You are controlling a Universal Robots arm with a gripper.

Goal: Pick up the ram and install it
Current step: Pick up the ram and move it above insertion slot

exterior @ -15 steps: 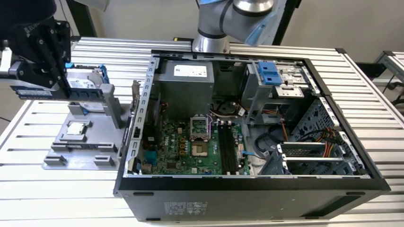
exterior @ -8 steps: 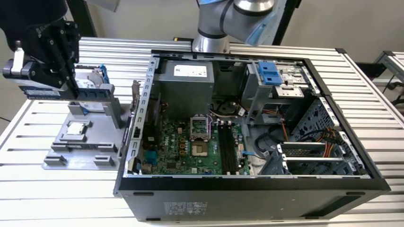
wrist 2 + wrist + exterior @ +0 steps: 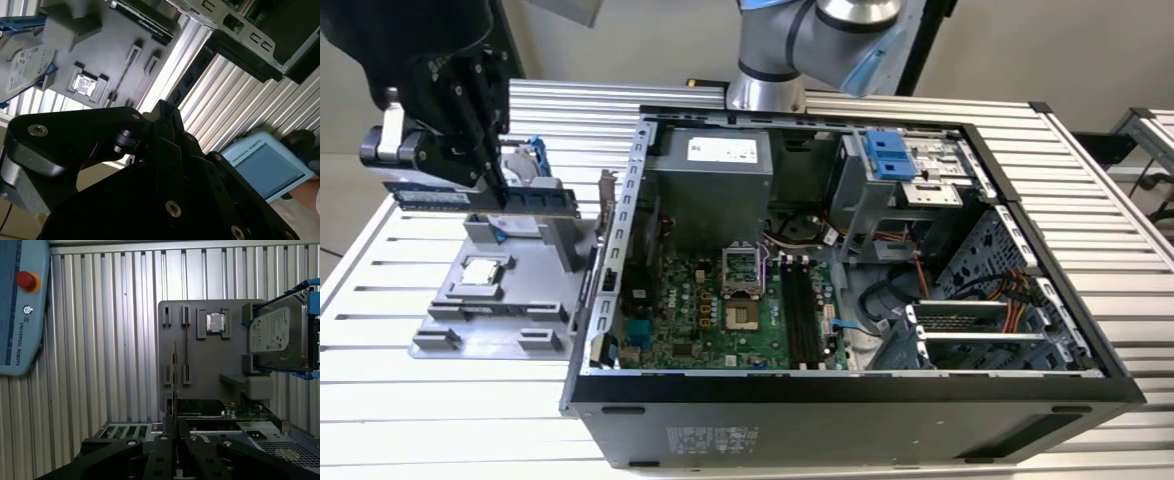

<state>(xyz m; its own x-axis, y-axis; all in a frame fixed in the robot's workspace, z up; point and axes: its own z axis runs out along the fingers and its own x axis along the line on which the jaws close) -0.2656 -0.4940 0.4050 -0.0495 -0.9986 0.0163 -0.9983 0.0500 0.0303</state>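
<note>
In the exterior view, the ram (image 3: 487, 200), a long dark bluish stick, hangs level above the grey holder plate (image 3: 494, 305) at that view's left. My black gripper (image 3: 470, 185) is shut on its upper edge. The first wrist view shows the ram (image 3: 174, 380) edge-on as a thin line running out from between my fingertips (image 3: 174, 434), over the holder plate (image 3: 205, 365). The open computer case (image 3: 1067, 330) lies toward the exterior view's right, with long black memory slots (image 3: 807, 312) on its motherboard.
On the holder plate sit a small square silver chip (image 3: 480, 270) and a silver hard drive with blue rails (image 3: 280, 335). A blue teach pendant (image 3: 20, 305) lies on the slatted table (image 3: 360, 270). The case wall (image 3: 607, 270) stands between the holder plate and the motherboard.
</note>
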